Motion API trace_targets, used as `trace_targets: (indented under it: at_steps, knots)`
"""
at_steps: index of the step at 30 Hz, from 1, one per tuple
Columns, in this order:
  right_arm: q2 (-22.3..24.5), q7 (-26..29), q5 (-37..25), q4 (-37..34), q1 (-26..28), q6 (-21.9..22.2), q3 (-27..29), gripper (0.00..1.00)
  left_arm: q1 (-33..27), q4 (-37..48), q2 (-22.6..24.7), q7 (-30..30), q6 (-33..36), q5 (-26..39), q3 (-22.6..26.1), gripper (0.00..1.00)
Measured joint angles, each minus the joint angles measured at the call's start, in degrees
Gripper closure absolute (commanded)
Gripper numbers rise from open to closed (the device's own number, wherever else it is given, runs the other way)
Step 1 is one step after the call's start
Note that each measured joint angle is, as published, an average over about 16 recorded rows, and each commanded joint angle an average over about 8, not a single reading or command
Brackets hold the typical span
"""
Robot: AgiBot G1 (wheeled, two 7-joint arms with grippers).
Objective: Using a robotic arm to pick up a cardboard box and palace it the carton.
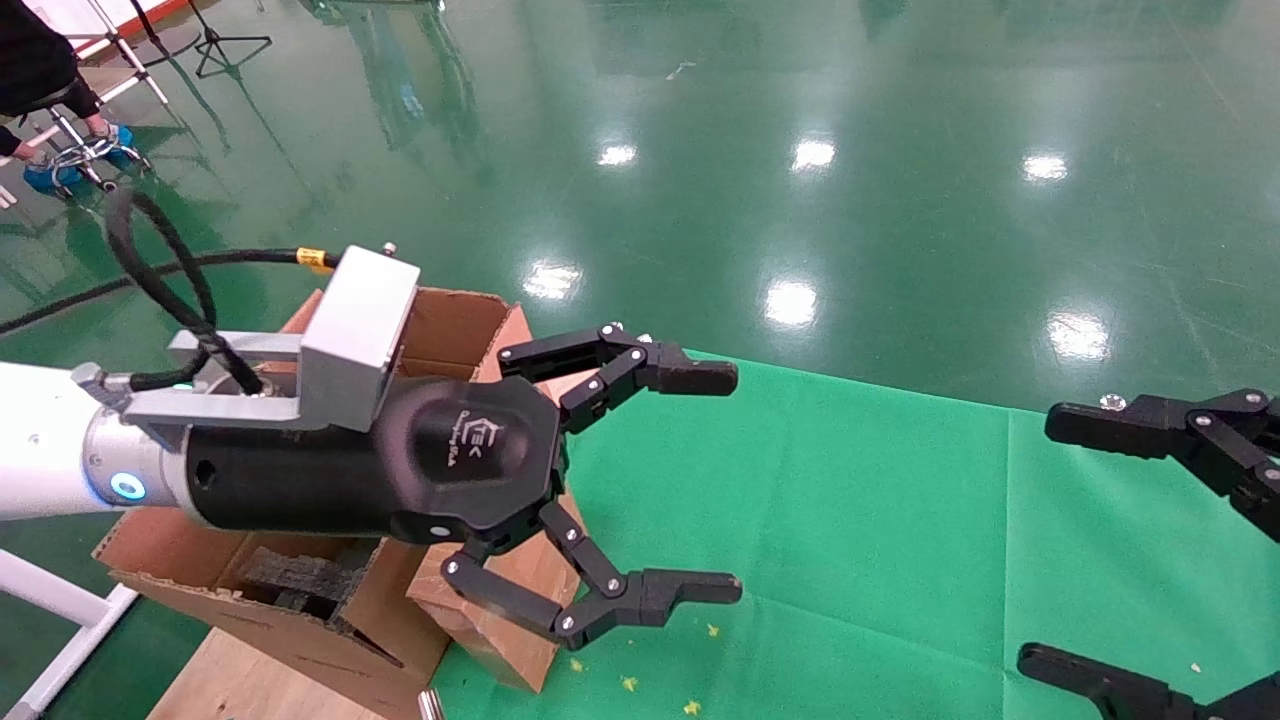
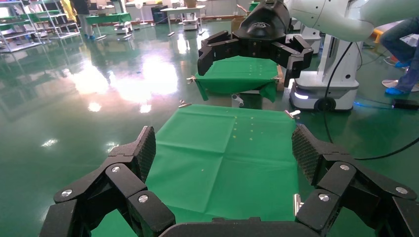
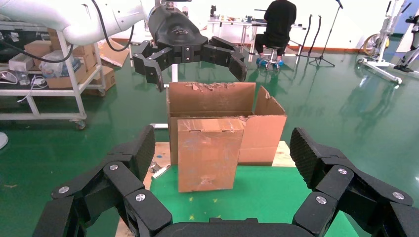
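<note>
Left gripper [image 1: 715,480] spread wide, empty, above the carton's [image 1: 440,330] edge. Small box visible. Right gripper [image 3: 222,163] also spread, facing the carton. Pick not begun, I judge; next: reach for the box.

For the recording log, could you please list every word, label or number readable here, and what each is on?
White logo with small lettering beneath it on the left gripper body: too blurred to read.
A similar mark on that body in both wrist views: unreadable.
Carton and cardboard box: no print visible.
</note>
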Motion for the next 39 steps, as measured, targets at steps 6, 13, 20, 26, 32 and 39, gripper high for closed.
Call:
trace_targets:
  at_steps: [6,13,20,26,32,39]
  knots:
    - [0.00,0.00,0.00,0.00,0.00,0.00,0.00,0.00,0.00,0.00,0.00,0.00,0.00,0.00,0.00,0.00]
    - [0.00,0.00,0.00,0.00,0.00,0.00,0.00,0.00,0.00,0.00,0.00,0.00,0.00,0.00,0.00,0.00]
    - [0.00,0.00,0.00,0.00,0.00,0.00,0.00,0.64,0.00,0.00,0.00,0.00,0.00,0.00,0.00,0.00]
    - [0.00,0.00,0.00,0.00,0.00,0.00,0.00,1.00,-0.03,0.02,-0.07,-0.05,-0.05,0.08,0.00,0.00]
    - [0.00,-0.01,0.00,-0.02,0.01,-0.01,-0.01,1.00,-0.41,-0.13,-1.08,-1.55,-0.86,1.17,0.28,0.00]
    - [0.00,-0.02,0.01,-0.04,0.02,-0.01,-0.03,1.00,-2.01,-1.46,-4.40,-7.98,-3.33,5.53,1.75,0.00]
